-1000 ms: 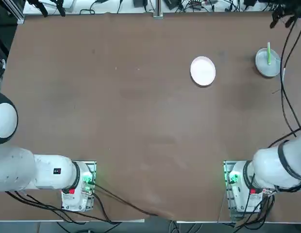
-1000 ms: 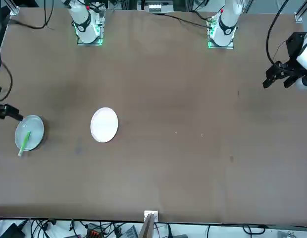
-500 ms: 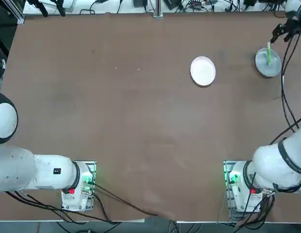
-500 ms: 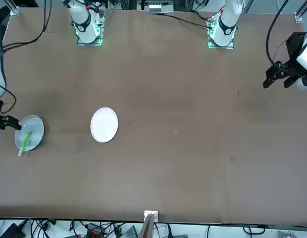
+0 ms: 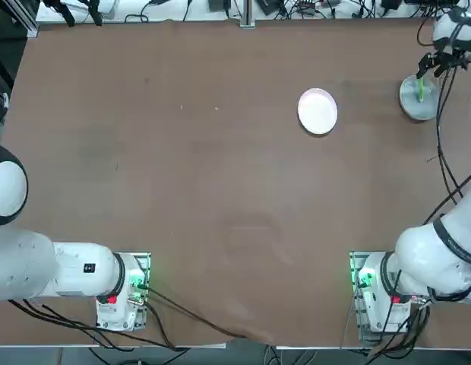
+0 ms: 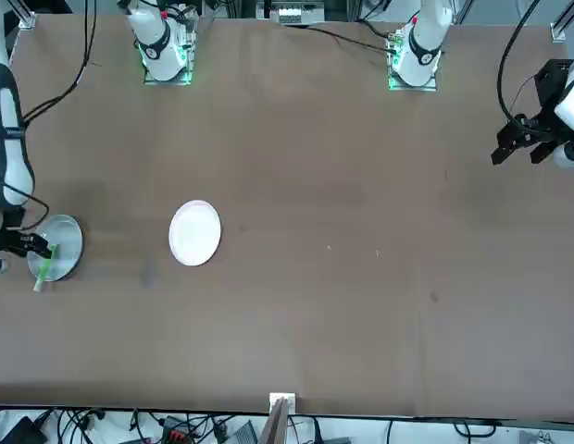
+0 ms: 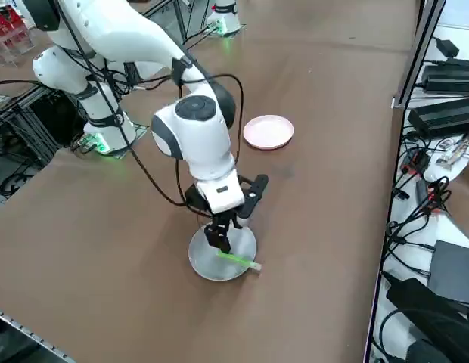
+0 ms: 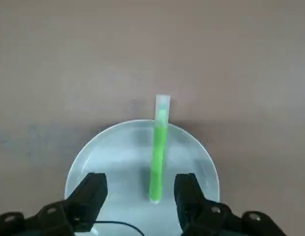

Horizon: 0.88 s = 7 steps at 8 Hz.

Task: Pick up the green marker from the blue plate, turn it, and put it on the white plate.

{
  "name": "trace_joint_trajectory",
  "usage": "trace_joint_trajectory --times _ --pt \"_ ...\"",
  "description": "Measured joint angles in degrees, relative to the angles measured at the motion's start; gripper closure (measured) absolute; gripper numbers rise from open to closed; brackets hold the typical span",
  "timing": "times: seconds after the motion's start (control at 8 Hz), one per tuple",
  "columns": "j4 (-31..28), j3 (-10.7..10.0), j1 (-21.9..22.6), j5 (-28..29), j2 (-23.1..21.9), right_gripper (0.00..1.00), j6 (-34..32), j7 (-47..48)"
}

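Note:
The green marker [image 5: 420, 86] [image 8: 159, 147] lies across the blue plate [image 5: 418, 104] [image 7: 203, 261] at the far right of the table, one end sticking out past the rim. My right gripper [image 5: 431, 64] [image 7: 219, 238] [image 8: 141, 189] hovers open just above the plate. In the wrist view its two black fingers straddle the marker's near end without touching it. The white plate [image 5: 317, 111] [image 6: 195, 233] [image 7: 268, 131] sits bare, a short way toward the table's middle from the blue plate.
The table's right edge runs close to the blue plate. Black cables [image 5: 447, 152] trail from my arm over that edge. Power bricks and wiring [image 7: 446, 113] lie beyond the table's far end.
My right gripper has swung in from the table's far right corner and come down over the blue plate. The marker and both plates have not moved.

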Motion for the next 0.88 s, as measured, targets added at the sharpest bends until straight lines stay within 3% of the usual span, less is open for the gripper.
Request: trace_joint_trajectory --times 0.88 --pt "0.77 0.11 -0.43 0.0 5.26 0.3 5.22 -0.31"
